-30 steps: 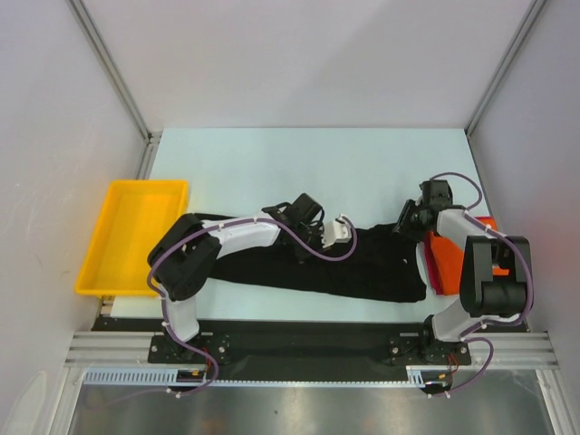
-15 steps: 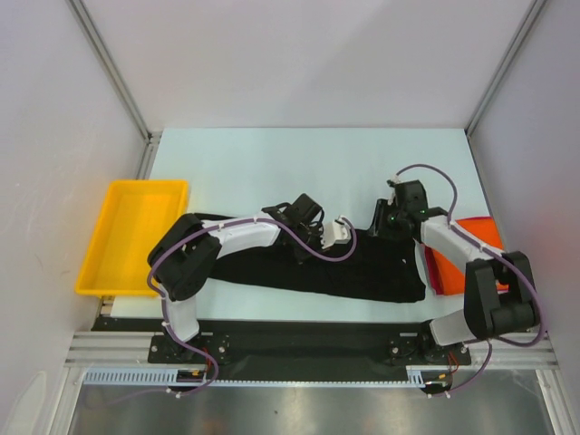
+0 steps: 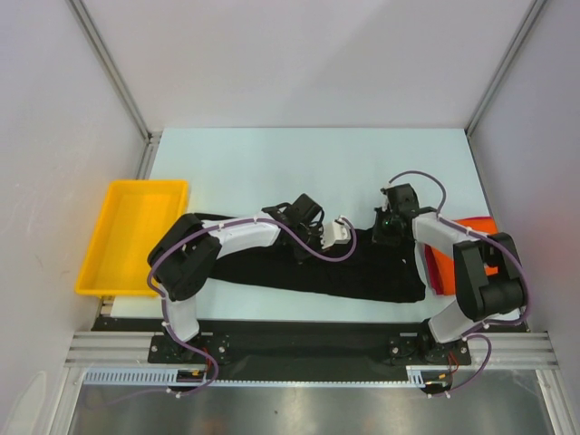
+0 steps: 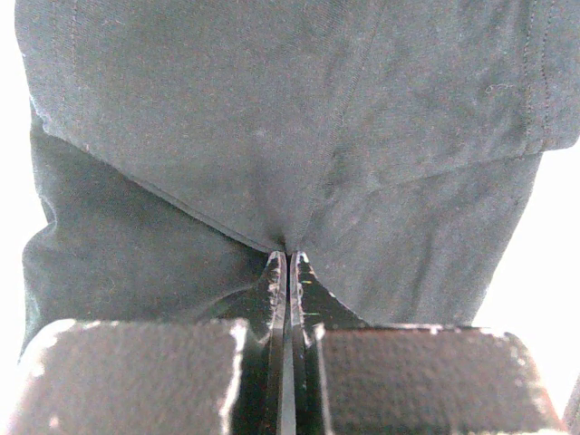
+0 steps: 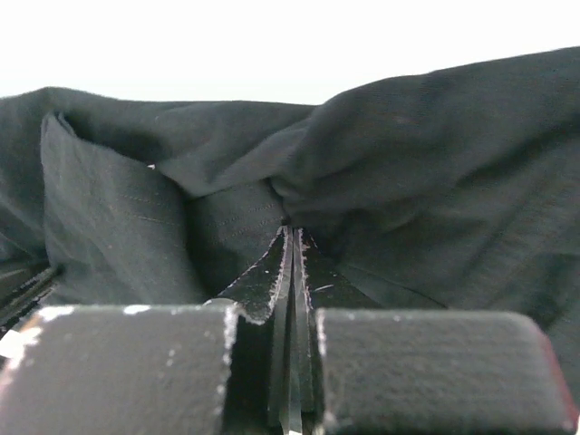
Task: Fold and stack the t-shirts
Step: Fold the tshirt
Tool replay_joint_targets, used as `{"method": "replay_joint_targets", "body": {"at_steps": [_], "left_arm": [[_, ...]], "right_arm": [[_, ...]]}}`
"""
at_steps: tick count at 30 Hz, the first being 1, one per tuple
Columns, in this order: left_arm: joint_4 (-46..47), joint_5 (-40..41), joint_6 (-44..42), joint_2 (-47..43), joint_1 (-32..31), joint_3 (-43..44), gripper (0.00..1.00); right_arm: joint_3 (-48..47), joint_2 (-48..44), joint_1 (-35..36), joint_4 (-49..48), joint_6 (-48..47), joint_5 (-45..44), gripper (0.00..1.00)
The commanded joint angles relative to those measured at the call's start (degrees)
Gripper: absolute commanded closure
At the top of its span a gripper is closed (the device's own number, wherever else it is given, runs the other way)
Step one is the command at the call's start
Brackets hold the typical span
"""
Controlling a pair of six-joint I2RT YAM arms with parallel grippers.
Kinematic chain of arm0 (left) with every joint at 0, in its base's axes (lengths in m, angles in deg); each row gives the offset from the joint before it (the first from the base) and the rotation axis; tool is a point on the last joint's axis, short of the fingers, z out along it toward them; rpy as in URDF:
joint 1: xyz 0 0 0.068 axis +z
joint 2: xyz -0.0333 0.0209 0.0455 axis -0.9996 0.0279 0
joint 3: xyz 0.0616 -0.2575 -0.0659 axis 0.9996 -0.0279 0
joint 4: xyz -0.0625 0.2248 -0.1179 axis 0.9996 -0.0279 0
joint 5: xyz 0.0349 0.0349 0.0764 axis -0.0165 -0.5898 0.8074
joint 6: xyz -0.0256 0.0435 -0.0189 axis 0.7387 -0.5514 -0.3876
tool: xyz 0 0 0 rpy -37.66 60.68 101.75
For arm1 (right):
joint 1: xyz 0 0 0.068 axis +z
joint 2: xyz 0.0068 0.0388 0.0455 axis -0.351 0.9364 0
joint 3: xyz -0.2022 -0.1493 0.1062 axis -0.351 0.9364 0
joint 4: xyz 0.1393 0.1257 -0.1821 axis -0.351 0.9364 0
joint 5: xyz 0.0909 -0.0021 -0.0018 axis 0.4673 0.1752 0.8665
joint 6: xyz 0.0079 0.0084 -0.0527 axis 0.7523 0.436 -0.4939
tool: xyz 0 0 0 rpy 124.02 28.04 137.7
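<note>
left gripper (image 4: 288,257) clamped mid-width on black shirt, right gripper (image 5: 290,232) near its far edge. lift level, keep cloth taut while folding.

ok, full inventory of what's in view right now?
black t-shirt: 1, black, spread across the near part of the table between the arms
orange-red t-shirts: count unclear, orange-red, pile at the black t-shirt's right end, partly hidden by the right arm
yellow tray: 1, yellow, off the table's left edge, nothing visible inside
table: 1, pale, inside a white-walled enclosure
left gripper: 1, black, shut, pinching a fold midway between the black t-shirt's far and near edges
right gripper: 1, black, shut, pinching bunched cloth near the black t-shirt's right end
</note>
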Motion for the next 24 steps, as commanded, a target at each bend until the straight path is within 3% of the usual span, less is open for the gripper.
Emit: {"method": "replay_joint_targets", "body": {"at_steps": [1, 8, 16, 17, 18, 19, 21, 24], "left_arm": [[-2.1, 0.6, -1.7, -1.2, -0.4, -0.6, 1.00], [-2.0, 0.6, -2.1, -1.3, -0.4, -0.7, 1.00], [-2.0, 0.9, -2.6, -1.2, -0.4, -0.6, 0.98], [-2.3, 0.9, -2.5, -1.1, -0.4, -0.5, 0.93], [-2.5, 0.9, -2.6, -1.1, -0.4, -0.4, 0.76], [-2.9, 0.9, -2.5, -1.2, -0.4, -0.3, 0.67], [-4.5, 0.7, -2.2, -1.6, -0.4, 1.0, 0.49], [-6.8, 0.6, -1.9, -1.9, -0.3, 4.5, 0.45]], "right_arm": [[0.2, -4.4, -3.0, -1.1, 1.9, -4.0, 1.00], [5.4, -14.6, -6.9, -0.7, 3.6, -9.5, 1.00], [4.9, -10.5, -7.6, -4.8, 3.1, -5.4, 0.99], [4.3, -10.1, -7.6, -4.6, 3.0, -5.4, 0.95], [3.9, -9.8, -7.7, -3.6, 2.7, -5.2, 0.90], [3.4, -9.4, -7.7, -2.9, 2.2, -5.2, 0.74], [1.5, -10.1, -7.8, 0.1, 2.1, -6.0, 0.59], [1.1, -12.6, -7.8, 3.8, 2.6, -8.3, 0.56]]}}
